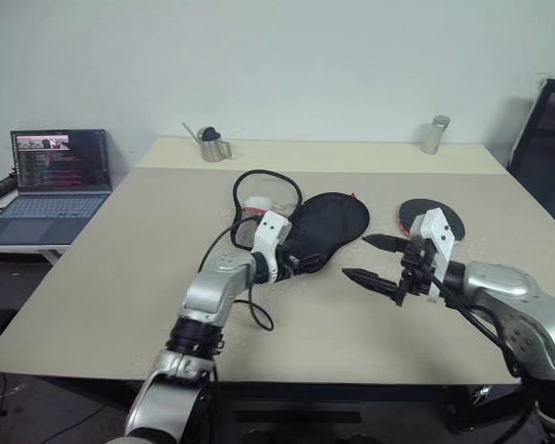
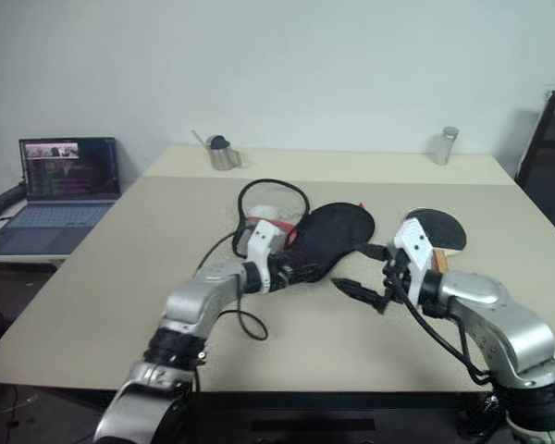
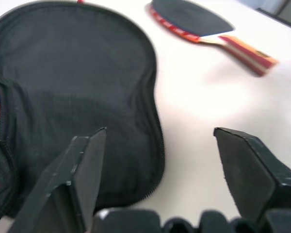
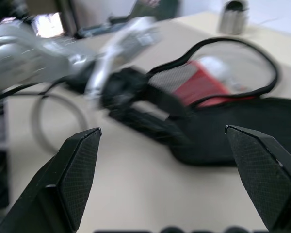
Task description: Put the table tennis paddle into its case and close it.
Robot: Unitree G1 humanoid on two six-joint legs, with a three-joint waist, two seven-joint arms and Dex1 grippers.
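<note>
1. Nearest to us are two grippers, low in the frame. The left gripper (image 1: 307, 261) has its black fingers (image 3: 82, 170) apart at the narrow end of the case, and we see nothing between them.
2. Low on the right, the right gripper (image 1: 375, 262) also has its fingers spread wide and it holds nothing; it hangs above the bare table (image 1: 120, 305).
3. We count one case (image 1: 326, 227), near the centre of the frame. It is a flat pouch of black fabric in paddle shape, with a red part at its left side and its black-rimmed clear lid opened out to the left. It lies flat on the table.
4. We count one table tennis paddle (image 1: 416, 215), right of centre. Its round face is black with a red edge, and its pale handle has red stripes. It lies on the table just beside the case, apart from it and outside it.
5. On the far edge of the table stand one small metal pitcher (image 1: 210, 145) and one metal cylinder (image 1: 436, 134).
6. One open laptop (image 1: 52, 185) is at the middle left.
</note>
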